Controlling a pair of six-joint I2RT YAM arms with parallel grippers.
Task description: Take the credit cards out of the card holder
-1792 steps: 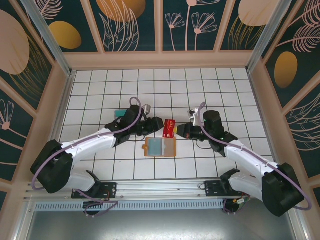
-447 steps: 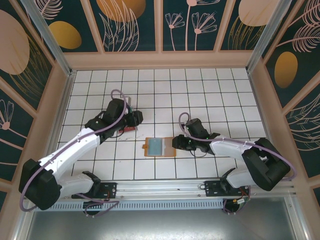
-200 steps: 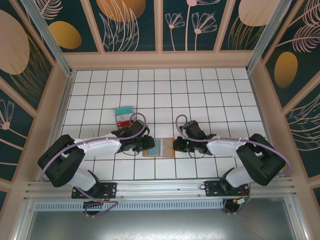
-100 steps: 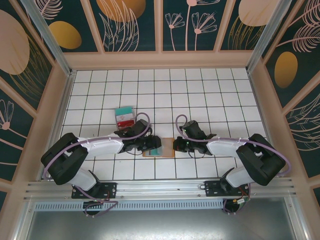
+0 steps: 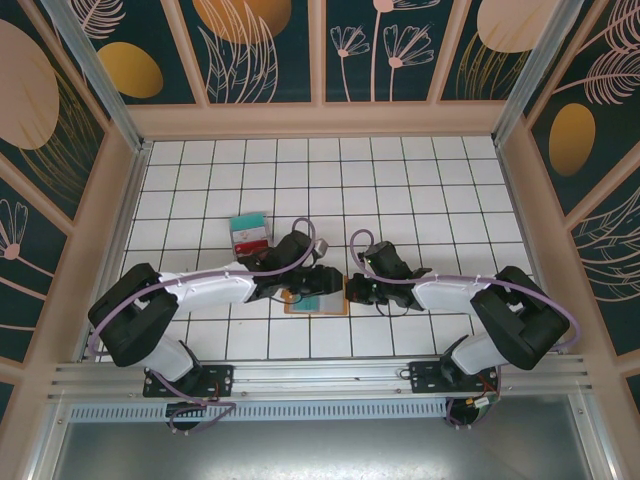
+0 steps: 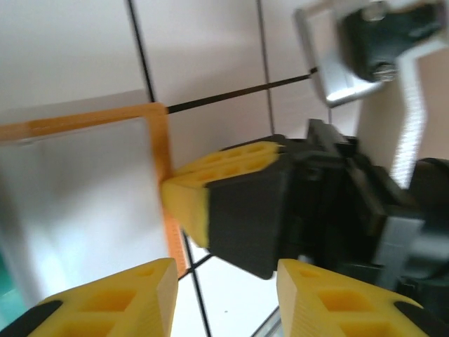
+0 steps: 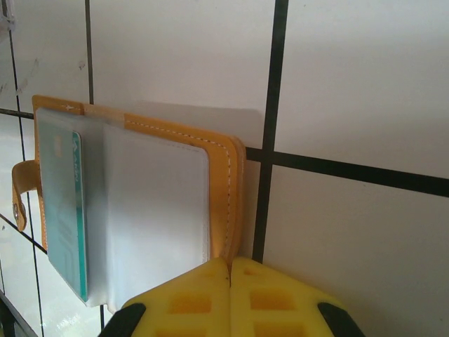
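Half a second back the left fingers (image 5: 328, 281) were already over the middle of the card holder (image 5: 320, 305). They now hang over its middle, spread wide in the left wrist view (image 6: 226, 275), facing the right fingers (image 5: 351, 290) across the orange border (image 6: 158, 144). The red card (image 5: 252, 240), held in the air nine seconds ago, now lies on a loose teal card (image 5: 244, 222) at 10 o'clock from the holder, well apart from it.

The right fingers (image 7: 230, 269) are pressed together, tips at the holder's 3 o'clock edge. The holder (image 7: 226, 184) lies open and flat. A sleeved teal card (image 7: 62, 210) sits in its 9 o'clock half, and the other sleeve looks pale grey.

The tabletop (image 5: 400, 180) is white tile with dark grid lines, enclosed by teal walls (image 5: 270, 50) with painted flowers.
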